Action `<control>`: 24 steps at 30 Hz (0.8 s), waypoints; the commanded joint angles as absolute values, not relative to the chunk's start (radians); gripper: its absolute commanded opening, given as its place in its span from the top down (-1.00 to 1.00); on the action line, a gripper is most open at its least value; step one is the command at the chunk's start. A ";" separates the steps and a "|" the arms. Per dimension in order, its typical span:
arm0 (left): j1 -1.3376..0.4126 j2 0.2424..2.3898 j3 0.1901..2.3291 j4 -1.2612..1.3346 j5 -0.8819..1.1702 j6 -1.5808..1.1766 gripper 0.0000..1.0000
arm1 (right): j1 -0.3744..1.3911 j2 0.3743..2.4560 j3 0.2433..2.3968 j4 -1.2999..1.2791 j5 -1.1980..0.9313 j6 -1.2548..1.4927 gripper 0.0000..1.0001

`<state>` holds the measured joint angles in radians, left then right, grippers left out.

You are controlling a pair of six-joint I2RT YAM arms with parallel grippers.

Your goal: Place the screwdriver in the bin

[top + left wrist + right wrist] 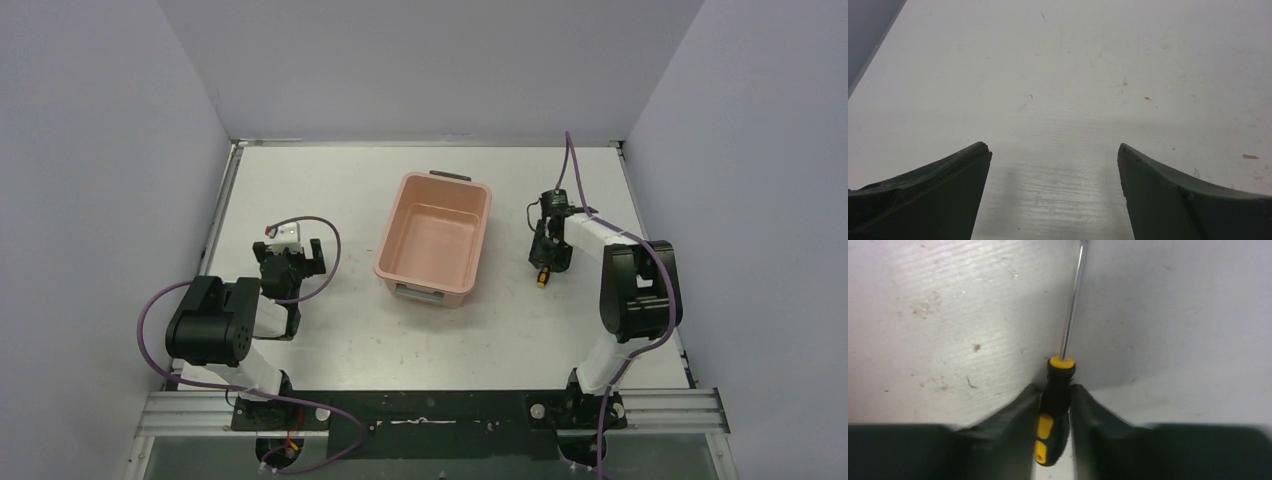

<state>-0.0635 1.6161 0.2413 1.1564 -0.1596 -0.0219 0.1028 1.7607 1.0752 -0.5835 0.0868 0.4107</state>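
The screwdriver (1057, 405) has a black and yellow handle and a thin metal shaft that points away from the wrist. My right gripper (1055, 392) is shut on its handle, low over the table. From above, the right gripper (546, 262) is to the right of the bin, and the handle's yellow end (543, 281) sticks out toward the near side. The bin (434, 240) is a salmon-pink tub, open and empty, in the table's middle. My left gripper (291, 262) is open and empty, left of the bin; its fingers (943, 190) frame bare table.
The bin has a dark grey handle (448, 176) on its far short side and a grey handle (421, 292) on the near side. Grey walls enclose the white table (340, 340) on three sides. Purple cables loop from both arms.
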 commanded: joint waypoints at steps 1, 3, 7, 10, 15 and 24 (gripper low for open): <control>-0.061 1.611 0.254 1.212 -0.157 -0.028 -0.94 | 0.088 1.757 1.042 -0.568 0.062 0.402 0.99; -0.061 1.611 0.255 1.210 -0.157 -0.028 -0.94 | 0.088 1.729 1.074 -0.604 0.066 0.390 1.00; -0.061 1.611 0.255 1.210 -0.157 -0.028 -0.94 | 0.090 1.657 1.216 -0.744 0.104 0.361 1.00; -0.061 1.611 0.255 1.210 -0.156 -0.028 -0.94 | 0.088 1.607 1.359 -0.864 0.124 0.339 1.00; -0.061 1.611 0.255 1.210 -0.156 -0.028 -0.94 | 0.096 1.596 1.661 -1.043 0.106 0.331 1.00; -0.061 1.611 0.254 1.210 -0.156 -0.028 -0.94 | 0.370 1.664 2.137 -1.118 0.090 0.469 1.00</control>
